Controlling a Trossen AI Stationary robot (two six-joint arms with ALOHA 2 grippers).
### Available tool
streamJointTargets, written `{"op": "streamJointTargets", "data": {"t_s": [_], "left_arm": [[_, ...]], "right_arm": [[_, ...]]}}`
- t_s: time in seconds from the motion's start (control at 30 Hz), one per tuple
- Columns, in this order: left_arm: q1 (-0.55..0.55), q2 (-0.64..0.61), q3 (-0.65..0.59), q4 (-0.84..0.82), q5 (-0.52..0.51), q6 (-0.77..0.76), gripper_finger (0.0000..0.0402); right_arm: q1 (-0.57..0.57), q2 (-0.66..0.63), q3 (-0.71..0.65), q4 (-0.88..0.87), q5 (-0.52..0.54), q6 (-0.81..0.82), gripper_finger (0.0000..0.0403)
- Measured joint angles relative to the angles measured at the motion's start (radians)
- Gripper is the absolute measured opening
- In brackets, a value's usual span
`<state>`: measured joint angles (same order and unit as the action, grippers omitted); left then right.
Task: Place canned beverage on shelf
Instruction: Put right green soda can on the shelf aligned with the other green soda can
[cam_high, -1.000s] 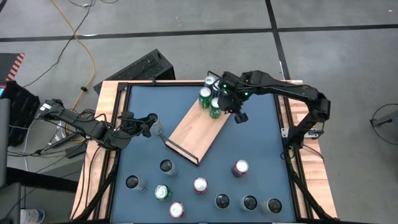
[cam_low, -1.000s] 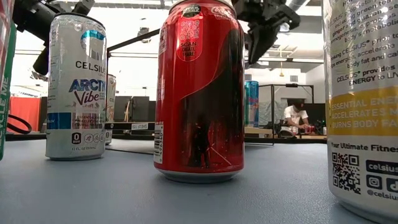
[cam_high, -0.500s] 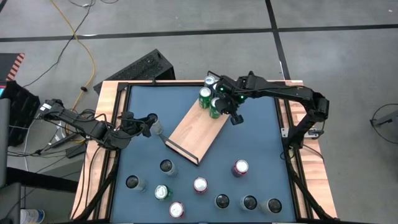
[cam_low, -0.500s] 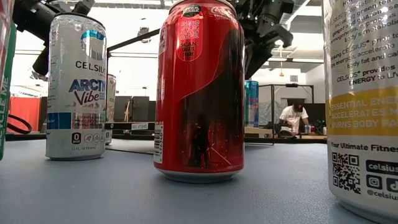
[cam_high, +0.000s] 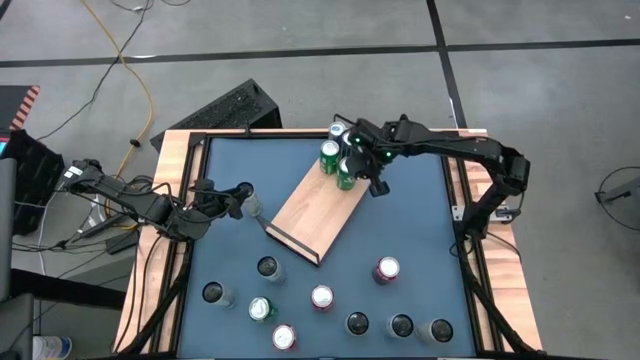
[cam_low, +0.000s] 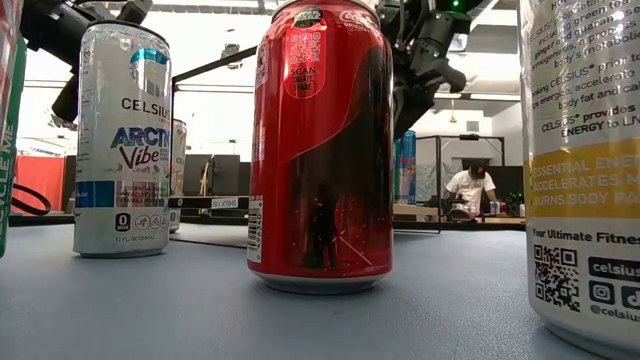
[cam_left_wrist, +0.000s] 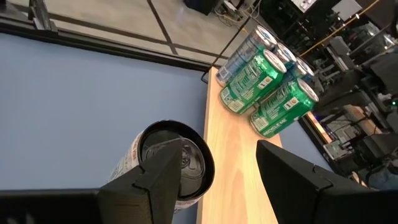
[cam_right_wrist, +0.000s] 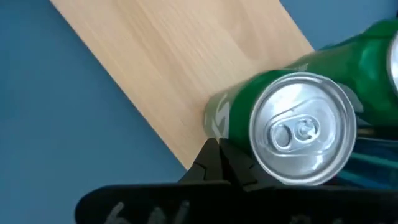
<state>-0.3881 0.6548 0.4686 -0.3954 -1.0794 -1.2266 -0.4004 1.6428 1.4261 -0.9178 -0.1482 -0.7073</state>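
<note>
R gripper (cam_high: 372, 182): fingers (cam_right_wrist: 214, 163) are pressing shut, empty, tips sitting just beside green can (cam_high: 346, 176) at shelf (cam_high: 312, 212) far end. L gripper (cam_high: 243, 196): fingers (cam_left_wrist: 163, 180) are approx. half-spread, empty, by silver can, near shelf's L edge, over bench (cam_high: 410, 235).

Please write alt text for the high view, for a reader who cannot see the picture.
Seen from above, the right gripper, shut and empty, hovers beside the green cans at the far end of the wooden shelf on a blue table. The left gripper hovers, empty, by a silver can near the shelf; more cans stand along the near edge.
</note>
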Motion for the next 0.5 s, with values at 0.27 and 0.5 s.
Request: {"op": "streamJointTargets", "data": {"t_s": [0.27, 0.5], "left_arm": [[0.000, 0.000, 0.000, 0.000, -0.008, -0.010, 0.0194], [0.000, 0.000, 0.000, 0.000, -0.008, -0.027, 0.0194]], "right_arm": [[-0.030, 0.000, 0.000, 0.047, 0.007, 0.000, 0.0000], [-0.035, 0.000, 0.000, 0.062, 0.007, 0.000, 0.0000]]}}
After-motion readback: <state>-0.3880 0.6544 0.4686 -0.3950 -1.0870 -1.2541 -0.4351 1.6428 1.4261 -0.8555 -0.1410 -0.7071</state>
